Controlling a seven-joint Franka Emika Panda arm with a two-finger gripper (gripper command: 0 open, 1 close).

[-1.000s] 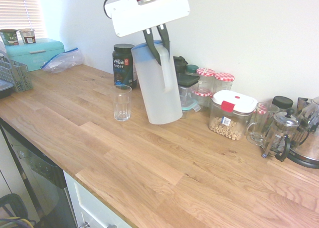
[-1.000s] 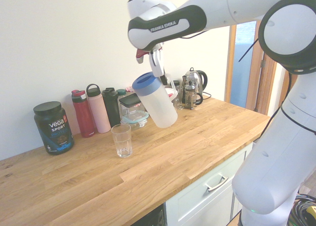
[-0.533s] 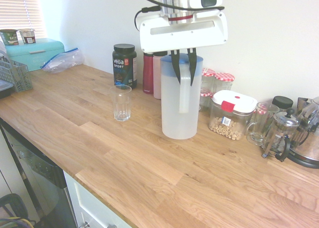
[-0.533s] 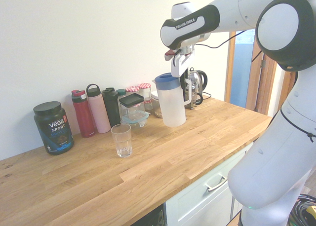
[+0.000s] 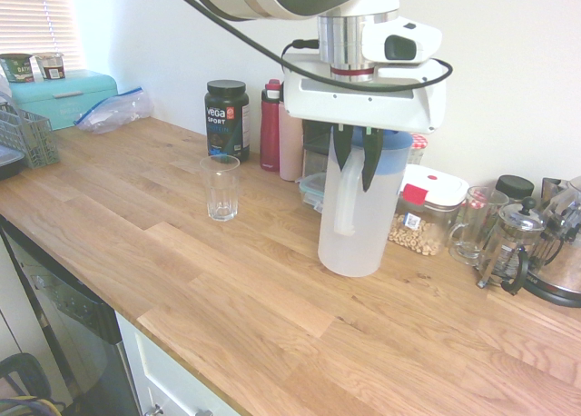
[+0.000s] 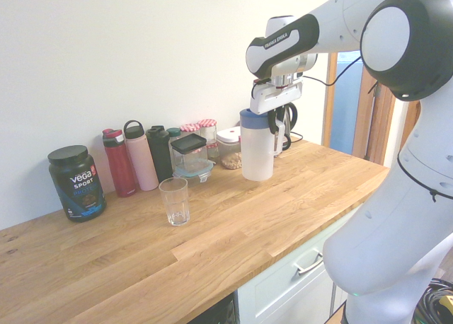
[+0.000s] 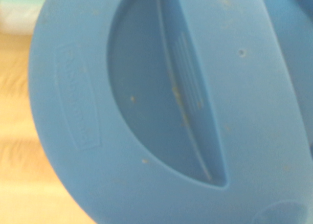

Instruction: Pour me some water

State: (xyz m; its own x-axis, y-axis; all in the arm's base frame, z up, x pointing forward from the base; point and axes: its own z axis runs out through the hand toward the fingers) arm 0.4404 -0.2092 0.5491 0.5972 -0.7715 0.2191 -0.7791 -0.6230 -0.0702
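Note:
A tall frosted-white jug (image 5: pixel 359 212) with a blue lid (image 7: pixel 171 111) stands upright at counter level, right of the clear drinking glass (image 5: pixel 221 187). I cannot tell whether its base touches the wood. My gripper (image 5: pixel 356 157) comes down from above and is shut on the jug's handle, just under the lid. The water shows only as a faint grey tint low in the jug (image 6: pixel 257 151). The glass (image 6: pixel 174 201) stands alone, well apart from the jug, and I make out no water level in it. In the wrist view the lid fills the picture.
Along the wall stand a black Vega tub (image 5: pixel 226 118), drink bottles (image 5: pixel 272 130), a lidded container of chickpeas (image 5: pixel 425 212), a glass mug (image 5: pixel 474 223), a French press (image 5: pixel 513 243) and a kettle (image 5: pixel 563 266). At the far left are a teal bread box (image 5: pixel 64 96) and a dish rack (image 5: pixel 25 134).
The jug was tilted next to the glass a few seconds ago. It has since swung upright, moved away from the glass along the counter and come down lower.

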